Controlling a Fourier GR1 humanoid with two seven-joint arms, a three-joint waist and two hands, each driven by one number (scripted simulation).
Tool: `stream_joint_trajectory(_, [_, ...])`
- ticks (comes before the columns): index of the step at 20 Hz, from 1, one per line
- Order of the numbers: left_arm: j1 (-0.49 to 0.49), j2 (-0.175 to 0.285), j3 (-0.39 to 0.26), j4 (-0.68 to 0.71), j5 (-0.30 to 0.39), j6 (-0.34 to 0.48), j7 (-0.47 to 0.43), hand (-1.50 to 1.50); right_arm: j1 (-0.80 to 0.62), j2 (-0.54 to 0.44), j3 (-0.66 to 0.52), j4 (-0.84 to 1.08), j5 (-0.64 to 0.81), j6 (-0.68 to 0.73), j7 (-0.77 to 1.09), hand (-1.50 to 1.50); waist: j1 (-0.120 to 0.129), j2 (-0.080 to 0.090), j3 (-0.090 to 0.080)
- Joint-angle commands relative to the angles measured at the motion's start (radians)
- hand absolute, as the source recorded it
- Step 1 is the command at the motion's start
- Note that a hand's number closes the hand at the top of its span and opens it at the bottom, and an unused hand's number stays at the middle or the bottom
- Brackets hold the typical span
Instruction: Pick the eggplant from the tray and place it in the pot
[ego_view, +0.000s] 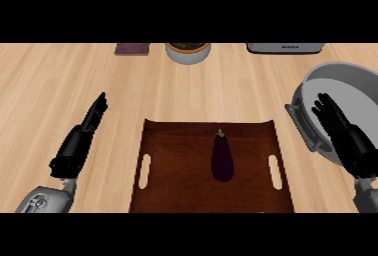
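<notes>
Currently nothing is held. Eggplant (222, 157) lies near the middle of the dark brown tray (173, 180), a little right of centre, between the two handle slots. Its long axis runs straight away from the robot, green stem at the far end.

Right hand (343, 135) hangs over the near-left part of the grey pot (354, 82), fingers straight and close together, empty, pointing away. The eggplant lies to that hand's left and slightly nearer the robot, with the tray's right edge between them.

Left hand (80, 142) shows over the wooden counter (184, 95) left of the tray, fingers likewise straight and together, empty.

Judgement: the right hand looks a bit nearer and sits by the pot, so it suits the pick. Its fingers would need to close across the eggplant's narrow width from above. Pick not yet begun.
</notes>
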Motion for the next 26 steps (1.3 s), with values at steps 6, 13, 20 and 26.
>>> stream_joint_trajectory(6, [0.048,-0.108,0.110,-0.047,0.103,0.111,0.007,0.00,-0.078,-0.070,-0.096,-0.362,0.221,-0.193,-0.292,1.50,-0.015,-0.035,0.011])
stream_joint_trajectory(13, [0.113,-0.161,0.069,-0.097,0.117,0.118,0.027,0.00,0.220,0.138,0.069,-0.460,0.600,-0.683,-0.231,-1.50,-0.010,-0.012,0.014])
stream_joint_trajectory(20, [0.124,-0.160,0.061,-0.138,0.100,0.119,0.040,0.00,0.424,0.177,0.315,-0.695,1.038,-0.774,0.011,-1.50,-0.004,-0.006,0.011])
stream_joint_trajectory(26, [0.109,-0.156,0.066,-0.132,0.108,0.107,0.044,0.00,0.490,0.125,0.337,-0.636,1.264,-0.527,0.316,-1.50,0.010,0.003,0.005])
